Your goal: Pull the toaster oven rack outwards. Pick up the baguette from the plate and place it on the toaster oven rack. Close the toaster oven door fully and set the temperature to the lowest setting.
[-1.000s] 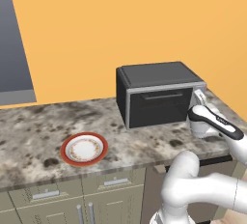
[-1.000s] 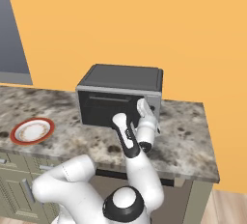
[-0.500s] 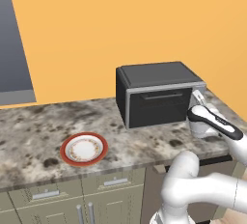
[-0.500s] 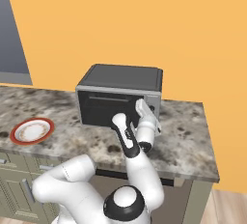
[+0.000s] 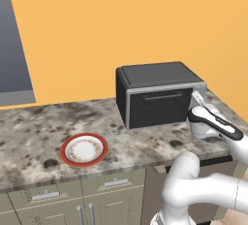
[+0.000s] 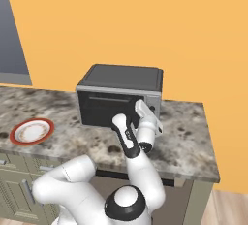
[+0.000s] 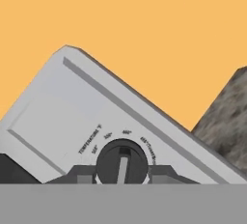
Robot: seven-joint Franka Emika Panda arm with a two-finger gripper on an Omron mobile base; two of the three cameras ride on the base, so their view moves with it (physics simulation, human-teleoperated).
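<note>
Jaws: pinching the round dark knob (image 7: 121,162), one finger tip (image 7: 79,174) on either side of it. The knob sits on the pale control panel (image 7: 72,112), below an arc of printed temperature marks. Its light pointer stripe points towards the bottom of the hand view; we cannot tell whether that is the lowest mark.

Change over the last second: very little. The hand has stayed at the right end of the toaster oven (image 5: 155,93), and the jaws have not widened or narrowed. A slight turn of the wrist can be read from either base view.

The door (image 5: 162,106) stands shut, as before. The plate (image 5: 84,149) lies bare on the worktop (image 5: 29,132), well left of the oven.

Judgement: we are in the last step, setting the temperature. The turn looks slow or near its stop.
</note>
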